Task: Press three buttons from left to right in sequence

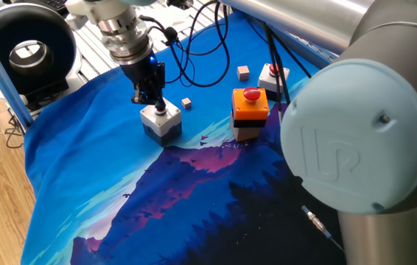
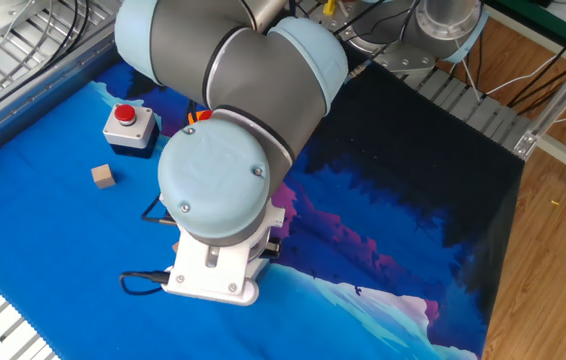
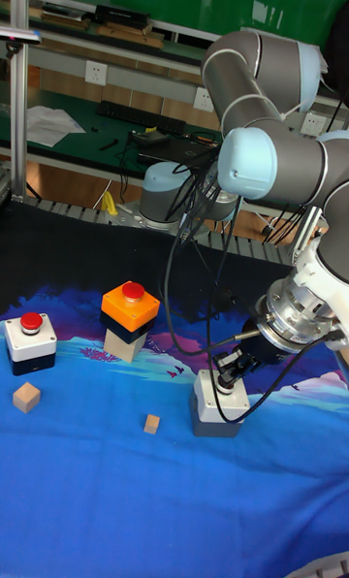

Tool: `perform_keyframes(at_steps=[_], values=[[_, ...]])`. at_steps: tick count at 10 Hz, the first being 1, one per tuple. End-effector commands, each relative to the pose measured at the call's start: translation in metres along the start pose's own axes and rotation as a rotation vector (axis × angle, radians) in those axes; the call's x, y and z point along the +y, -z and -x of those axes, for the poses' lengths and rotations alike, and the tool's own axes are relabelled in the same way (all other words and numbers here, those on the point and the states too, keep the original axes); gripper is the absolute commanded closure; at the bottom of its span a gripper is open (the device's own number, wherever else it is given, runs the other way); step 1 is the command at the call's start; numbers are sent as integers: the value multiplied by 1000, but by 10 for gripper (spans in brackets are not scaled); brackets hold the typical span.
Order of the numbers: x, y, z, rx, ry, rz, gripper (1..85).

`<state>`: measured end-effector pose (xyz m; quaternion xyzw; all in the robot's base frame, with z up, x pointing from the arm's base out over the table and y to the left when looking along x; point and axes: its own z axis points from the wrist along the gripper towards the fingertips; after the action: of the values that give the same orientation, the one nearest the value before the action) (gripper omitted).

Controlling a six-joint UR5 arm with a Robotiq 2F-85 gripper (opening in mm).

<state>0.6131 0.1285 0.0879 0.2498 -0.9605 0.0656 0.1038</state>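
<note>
Two buttons stand on the blue cloth, the orange one on a wooden block. The white-grey box (image 1: 161,122) with a small round button is at the left. The orange-topped box (image 1: 250,110) with a red mushroom button is in the middle. The small white box (image 1: 270,74) with a red button sits behind it, partly hidden by cables. My gripper (image 1: 155,101) points straight down, shut, its tips right at the round button on the white-grey box (image 3: 215,403). The tall view shows my gripper (image 3: 228,375) on top of that box. The orange-topped box (image 3: 129,312) and small white box (image 3: 29,339) stand untouched.
Two tan wooden cubes (image 1: 243,71) (image 1: 186,103) lie among the boxes. Black cables (image 1: 194,51) hang from the wrist over the cloth. The arm's large grey joint (image 1: 356,147) fills the right foreground, and the arm body (image 2: 213,200) hides much of the other fixed view.
</note>
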Motion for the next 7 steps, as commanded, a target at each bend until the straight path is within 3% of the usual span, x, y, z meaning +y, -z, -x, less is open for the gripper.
perform_keyframes(at_steps=[1,2,4,6,7], values=[[7,3,8,11,-9,-1,847],[13,9,12,22,-20,1,847],[19,4,19,-20,4,74,847],[2,7,10,-16,25,75,847],[-5,21,2,12,24,63,847]])
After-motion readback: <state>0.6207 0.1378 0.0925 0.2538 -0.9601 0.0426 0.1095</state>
